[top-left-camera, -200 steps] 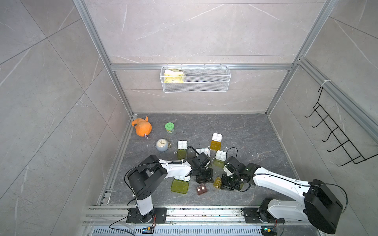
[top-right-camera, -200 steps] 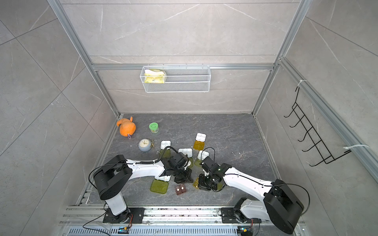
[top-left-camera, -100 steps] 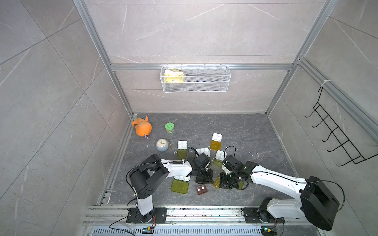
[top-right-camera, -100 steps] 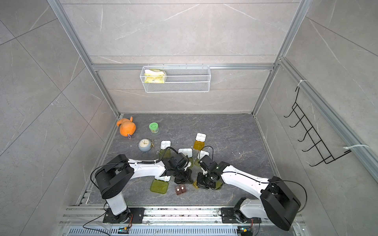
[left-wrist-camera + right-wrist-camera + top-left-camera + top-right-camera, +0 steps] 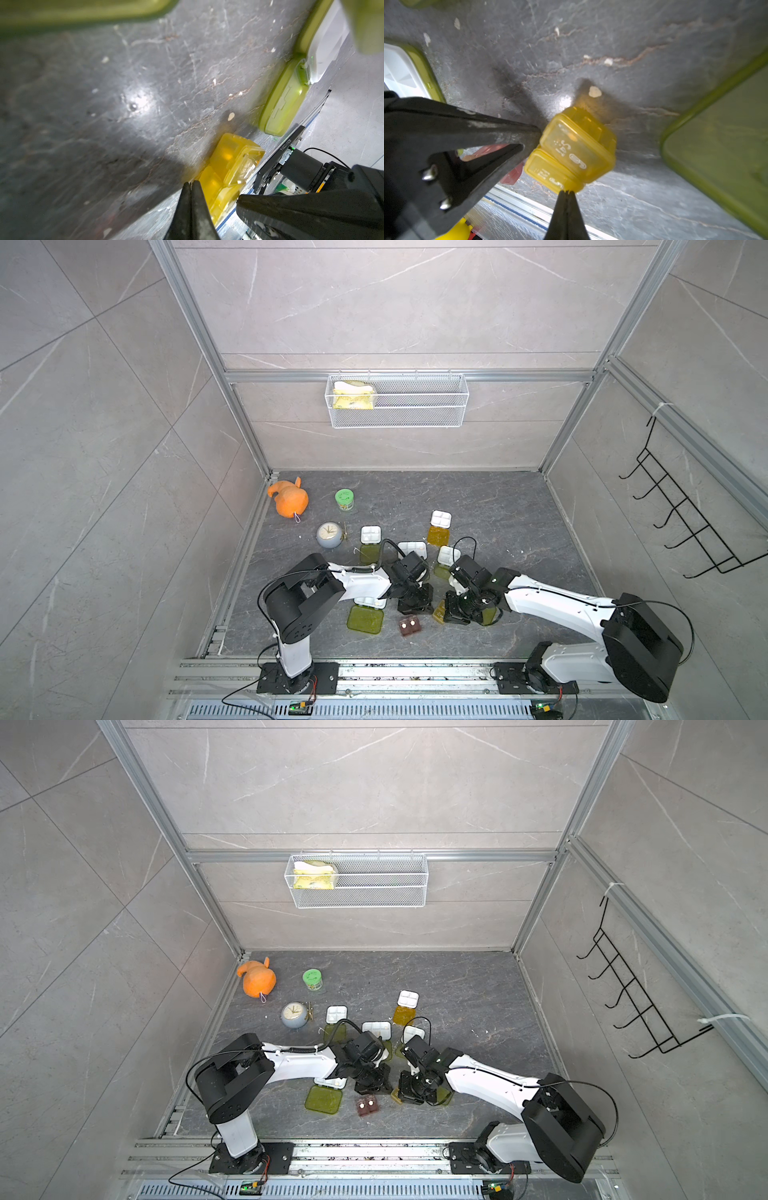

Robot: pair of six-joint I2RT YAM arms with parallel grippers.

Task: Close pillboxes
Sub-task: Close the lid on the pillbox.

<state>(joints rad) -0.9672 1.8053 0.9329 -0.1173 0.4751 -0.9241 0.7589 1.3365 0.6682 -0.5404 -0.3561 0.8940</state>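
Dark stone table [image 5: 498,506] inside a grey-tiled booth, and in both top views your two arms meet low at the front. Left tool [image 5: 424,605] and right tool [image 5: 451,612] flank the little amber pillbox [image 5: 439,611]. The brown pillbox [image 5: 409,625] sits just beside it toward the front edge, and the bigger pillboxes [image 5: 370,536] lie wide open around them, white trays next to their lids.

Over to the left wrist view: your left tool [image 5: 190,185] is pinched shut on nothing, tips down just beside the amber pillbox [image 5: 228,164], and one small lid flap looks to be sitting proud.

Right wrist view: the right tool [image 5: 566,193] is closed and empty too, tips right at the corner of the amber pillbox [image 5: 571,149], while the left tool's finger [image 5: 488,133] leans up against the opposite side.

So this reads as a press-shut job, I'd say. Use the left tool as your backstop, set the closed right tips on the raised flap near its free edge, and push straight down, gently. That box looks light and could skate or tip if you shove sideways.
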